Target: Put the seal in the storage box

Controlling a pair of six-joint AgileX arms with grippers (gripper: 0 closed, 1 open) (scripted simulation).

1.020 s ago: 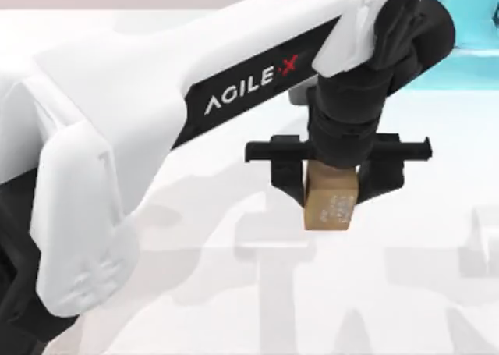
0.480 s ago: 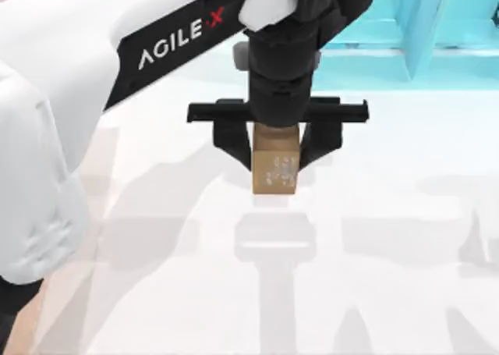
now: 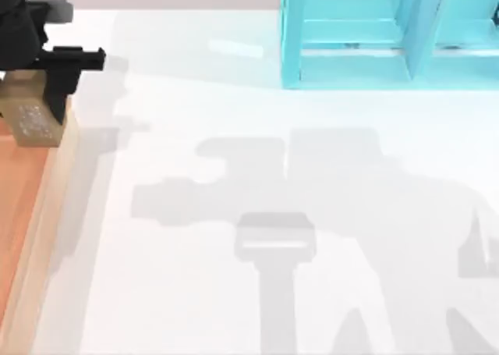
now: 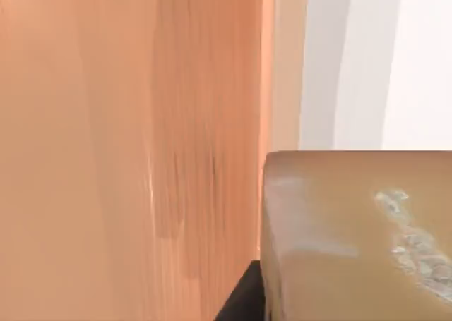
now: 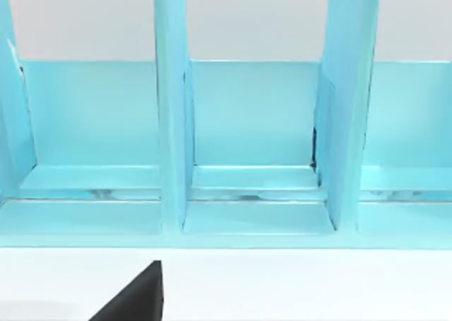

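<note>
The seal (image 3: 31, 125), a golden-brown block with whitish marks, hangs at the top view's far left with my left gripper (image 3: 27, 97) shut on it. It is above the right-hand rim (image 3: 47, 222) of the storage box, partly over the orange floor (image 3: 14, 207). In the left wrist view the seal (image 4: 353, 236) is close up, with the box floor (image 4: 106, 159) and rim (image 4: 282, 67) below it. A dark edge of my right gripper (image 5: 134, 300) faces the cyan shelf.
A cyan shelf unit (image 3: 390, 35) stands at the table's back right, and its upright dividers (image 5: 169, 109) are seen close in the right wrist view. White table (image 3: 273, 199) stretches between box and shelf, crossed by arm shadows.
My left gripper has carried the seal leftward from the table's middle to the storage box's right rim. The arm's white body has left the top view.
</note>
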